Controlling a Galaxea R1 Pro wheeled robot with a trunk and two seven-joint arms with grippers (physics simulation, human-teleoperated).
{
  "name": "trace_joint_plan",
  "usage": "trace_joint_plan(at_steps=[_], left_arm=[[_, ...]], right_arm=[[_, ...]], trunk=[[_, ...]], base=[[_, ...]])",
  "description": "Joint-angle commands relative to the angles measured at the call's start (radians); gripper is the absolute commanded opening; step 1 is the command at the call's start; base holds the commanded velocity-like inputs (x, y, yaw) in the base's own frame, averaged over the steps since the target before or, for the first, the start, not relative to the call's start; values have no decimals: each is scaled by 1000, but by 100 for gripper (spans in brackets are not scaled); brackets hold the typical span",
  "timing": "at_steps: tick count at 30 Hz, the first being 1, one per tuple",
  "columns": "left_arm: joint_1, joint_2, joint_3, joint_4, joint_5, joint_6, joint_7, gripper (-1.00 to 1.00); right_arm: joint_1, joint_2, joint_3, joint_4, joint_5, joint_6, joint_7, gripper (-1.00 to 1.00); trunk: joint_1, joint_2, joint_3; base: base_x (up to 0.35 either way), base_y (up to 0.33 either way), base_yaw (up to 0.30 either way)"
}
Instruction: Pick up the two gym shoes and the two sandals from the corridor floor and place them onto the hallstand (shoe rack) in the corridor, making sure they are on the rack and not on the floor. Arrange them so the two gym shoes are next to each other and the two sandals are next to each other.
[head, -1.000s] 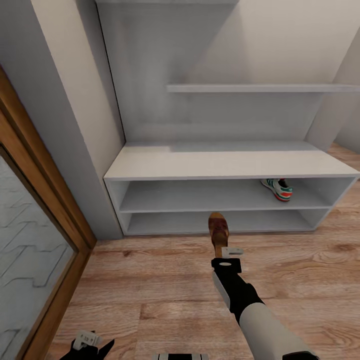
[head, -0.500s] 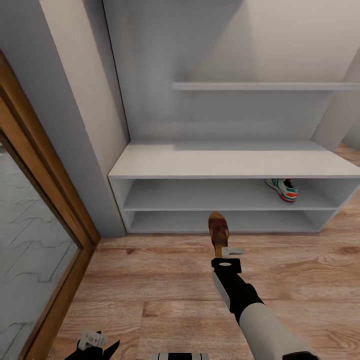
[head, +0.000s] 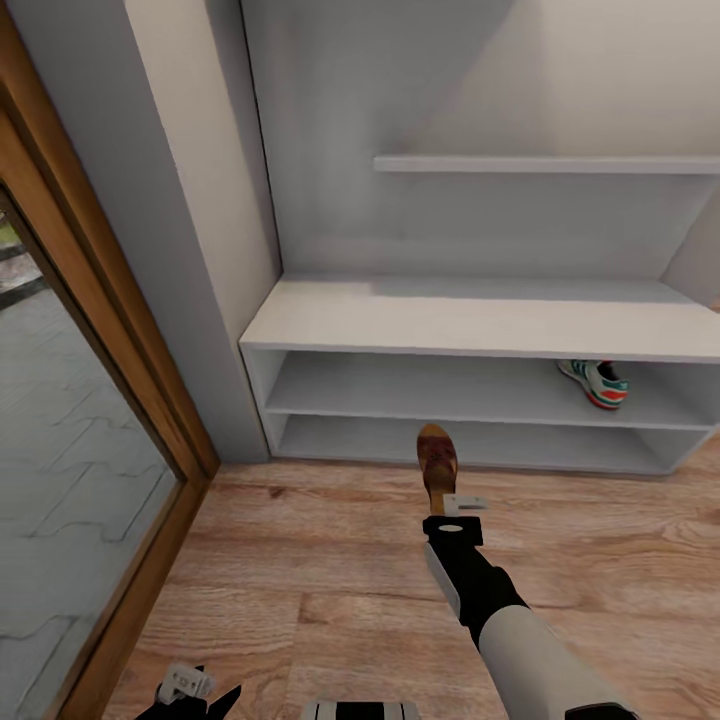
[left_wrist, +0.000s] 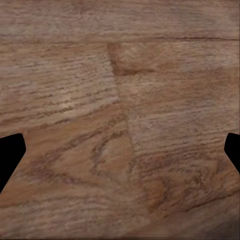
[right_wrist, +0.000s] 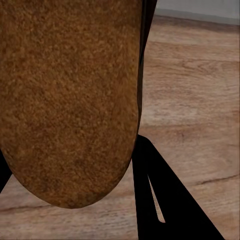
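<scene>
My right gripper (head: 441, 498) is shut on a brown sandal (head: 437, 463), held out above the wood-plank corridor floor (head: 330, 560) just in front of the white hallstand (head: 470, 318). The right wrist view has the sandal's tan sole (right_wrist: 70, 100) close up, with a dark finger (right_wrist: 155, 195) beside it. One gym shoe (head: 596, 383), cream with green stripes and a red-orange toe, sits on the hallstand's upper open shelf at the right. My left gripper (head: 192, 690) hangs low at the bottom edge, and its wrist view has two fingertips (left_wrist: 10, 155) far apart over bare floor (left_wrist: 120, 120).
A long floating shelf (head: 545, 164) hangs on the wall above the hallstand. A wood-framed glass door (head: 80, 420) and a grey wall pillar (head: 160, 230) stand at the left. Both hallstand shelves have free room left of the gym shoe.
The whole view has swung left, so the hallstand and gym shoe shifted right in the picture. My right arm and the sandal keep the same place in the view.
</scene>
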Motion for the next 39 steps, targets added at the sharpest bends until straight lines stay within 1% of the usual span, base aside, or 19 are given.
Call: trace_joint_plan(at_steps=[1,13,15,19,25,39], left_arm=[[-1,0,1,1,6,0,-6,100],[-1,-4,1,2,6,-1,-6,100],[3,-9,-10,8,-2,-4,-1,100],[4,-9,-2,9,1,-4,-1,100],[4,-9,1,9,1,-5,-1,100],[4,-11,1,9,0,-4,-1,100]], right_arm=[[0,0,2,-2,1,7,-8,-100],[-1,0,1,-5,2,8,-8,-100],[1,0,0,7,1,5,-6,-100],[1,0,0,27,1,7,-5,-100],[1,0,-3,26,-2,12,-5,-100],[-6,0,-4,-51,-4,107,-6,-100]], trunk=[[0,0,-2],[0,0,-5],[0,0,-5],[0,0,-5],[0,0,-5],[0,0,-5]], base=[[0,0,96],[0,0,28],[0,0,0],[0,0,0],[0,0,0],[0,0,0]])
